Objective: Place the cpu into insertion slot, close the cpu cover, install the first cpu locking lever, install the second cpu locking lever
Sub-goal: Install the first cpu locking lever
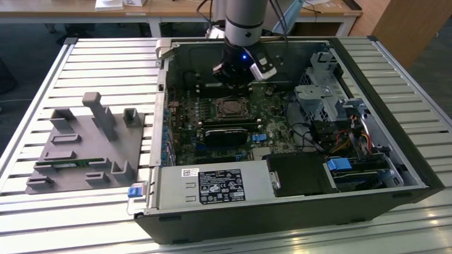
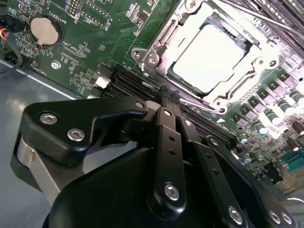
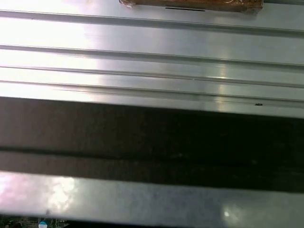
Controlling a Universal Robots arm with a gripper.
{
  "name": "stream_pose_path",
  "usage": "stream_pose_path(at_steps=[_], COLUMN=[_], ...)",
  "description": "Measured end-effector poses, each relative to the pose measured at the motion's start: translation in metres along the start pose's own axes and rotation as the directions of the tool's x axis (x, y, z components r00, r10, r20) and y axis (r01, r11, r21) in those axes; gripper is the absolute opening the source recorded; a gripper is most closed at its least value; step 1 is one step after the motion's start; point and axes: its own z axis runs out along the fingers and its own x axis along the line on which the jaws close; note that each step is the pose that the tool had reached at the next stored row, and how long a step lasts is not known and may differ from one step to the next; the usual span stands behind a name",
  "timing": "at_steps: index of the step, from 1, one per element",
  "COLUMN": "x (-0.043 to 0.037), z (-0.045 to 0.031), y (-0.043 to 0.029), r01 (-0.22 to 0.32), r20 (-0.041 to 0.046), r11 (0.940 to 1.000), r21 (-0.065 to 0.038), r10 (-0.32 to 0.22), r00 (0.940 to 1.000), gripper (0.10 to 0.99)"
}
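Observation:
In the exterior view my gripper point(image 1: 236, 80) hangs inside the open computer case, just beyond the insertion slot point(image 1: 231, 107) on the green motherboard point(image 1: 279, 138). In the second wrist view the black fingers point(image 2: 168, 97) meet at their tips with nothing between them, a short way above the board and beside the socket. The cpu point(image 2: 209, 57) lies flat in the socket, its pale silver top showing through the window of the cpu cover point(image 2: 176, 38), which lies down over it. A thin metal lever rod point(image 2: 247, 12) runs along the socket's far side.
The black memory slots point(image 2: 137, 90) lie right under the fingertips, with a coin battery point(image 2: 45, 31) nearby. A power supply box point(image 1: 201, 186) and drive cage point(image 1: 325, 95) stand in the case. A grey fixture block point(image 1: 84, 143) sits at the exterior view's left on the slatted table point(image 3: 152, 61).

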Motion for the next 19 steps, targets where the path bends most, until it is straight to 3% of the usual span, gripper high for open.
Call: stream_pose_path(at_steps=[19], x=[-0.0031], z=[0.0080], y=[-0.0006], r01=[0.000], r20=[-0.0001], r11=[1.0000], r21=[0.001], r10=[0.000], r00=[1.0000], gripper=[0.106])
